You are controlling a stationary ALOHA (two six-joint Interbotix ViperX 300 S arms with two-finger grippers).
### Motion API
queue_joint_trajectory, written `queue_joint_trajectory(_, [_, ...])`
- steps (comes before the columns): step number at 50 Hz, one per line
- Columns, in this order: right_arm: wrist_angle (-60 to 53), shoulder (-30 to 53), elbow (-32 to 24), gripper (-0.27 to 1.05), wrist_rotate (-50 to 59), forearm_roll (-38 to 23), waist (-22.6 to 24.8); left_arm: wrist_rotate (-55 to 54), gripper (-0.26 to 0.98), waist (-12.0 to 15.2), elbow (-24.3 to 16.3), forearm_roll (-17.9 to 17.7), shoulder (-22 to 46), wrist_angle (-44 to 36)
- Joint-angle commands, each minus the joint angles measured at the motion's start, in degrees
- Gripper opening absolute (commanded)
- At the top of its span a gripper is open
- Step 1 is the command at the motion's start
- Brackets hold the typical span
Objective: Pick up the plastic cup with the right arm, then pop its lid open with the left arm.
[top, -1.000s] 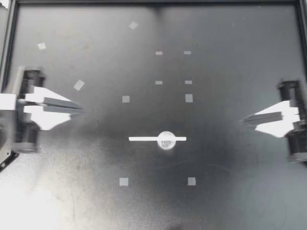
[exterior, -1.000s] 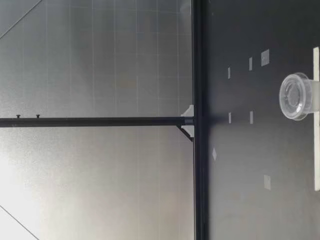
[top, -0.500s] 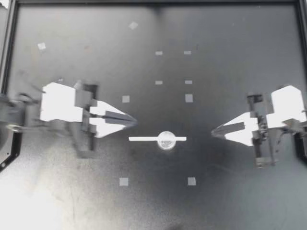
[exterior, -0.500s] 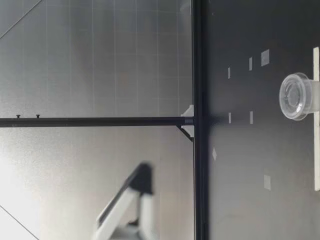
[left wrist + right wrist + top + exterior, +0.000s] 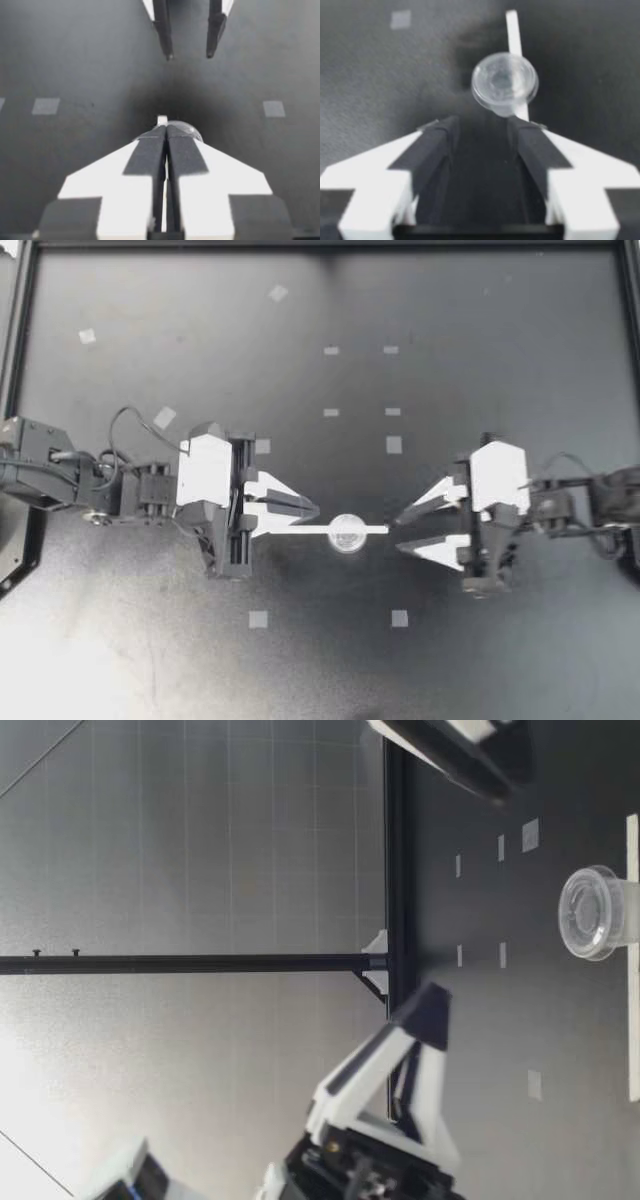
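A small clear plastic cup stands upright on a white tape strip in the middle of the black table. My left gripper is shut and empty, its tips just beside the cup and above the strip's end. My right gripper is open on the cup's other side, a short gap away. In the right wrist view the cup sits just ahead of the open gripper. In the left wrist view the shut gripper hides most of the cup, with my right gripper beyond. The low view shows the cup with both grippers above the table.
Small grey tape squares dot the table around the middle, such as one near the front. The table's raised black rim runs along the sides and back. Cables loop over both wrists.
Both arms have swung in from the table's sides toward the cup in the middle. My right gripper has gone from shut to open. The cup has stayed in place.
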Motion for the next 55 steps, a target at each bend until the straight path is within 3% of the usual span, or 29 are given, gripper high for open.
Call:
queue_joint_trajectory(1, [-0.5,1.8,-1.9,0.52,0.1,0.1,0.1,0.0,0.05,-0.1,-0.9,0.0,0.2,-0.7])
queue_joint_trajectory(31, [-0.5,8.0,-5.2,0.60,0.6,1.0,0.0,-0.2,0.05,-1.4,-6.6,0.0,8.5,-0.3])
queue_joint_trajectory(55, [-0.3,11.4,-7.9,0.60,0.4,1.5,-0.3,-0.4,0.05,-1.6,-6.9,0.0,10.3,-0.3])
